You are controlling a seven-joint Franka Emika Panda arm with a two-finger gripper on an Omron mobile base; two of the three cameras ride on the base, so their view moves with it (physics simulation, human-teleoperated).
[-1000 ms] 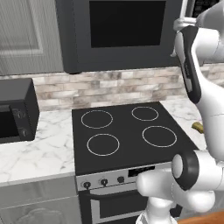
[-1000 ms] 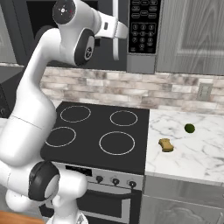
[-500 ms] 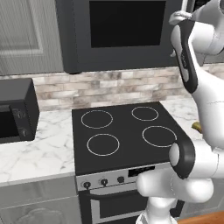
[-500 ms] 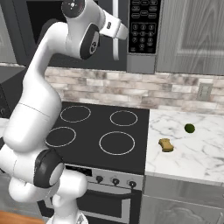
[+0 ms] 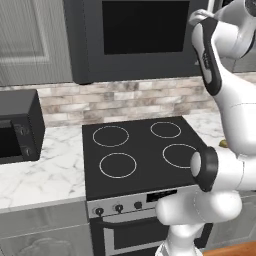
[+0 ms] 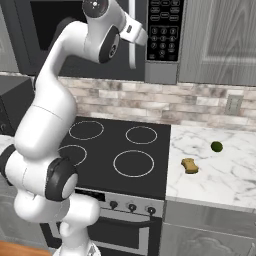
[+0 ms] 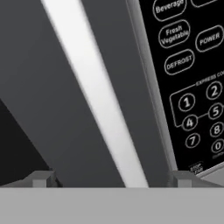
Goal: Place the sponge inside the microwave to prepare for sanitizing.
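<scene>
- Left base view: microwave (image 5: 135, 37) hangs over the stove (image 5: 145, 152), door shut. Arm's reaching up at the microwave's right side, so I'd say we're on the open-the-door step, sponge not touched yet.
- Right base view: sponge (image 6: 189, 165) sits on the counter (image 6: 220, 175) just right of the stove, well below the microwave (image 6: 90, 35) and to its right. Green ball (image 6: 216, 146) near it, further back. Hand is up by the handle (image 6: 132, 35) next to the keypad (image 6: 162, 30), so far from the sponge.
- Hand view: claw (image 7: 111, 179) spread wide, nothing in it, handle (image 7: 94, 92) running right btwn the tips, keypad (image 7: 192, 78) beside it.
- Next imo: close on the handle, pull the door open, then go down for the sponge.
</scene>
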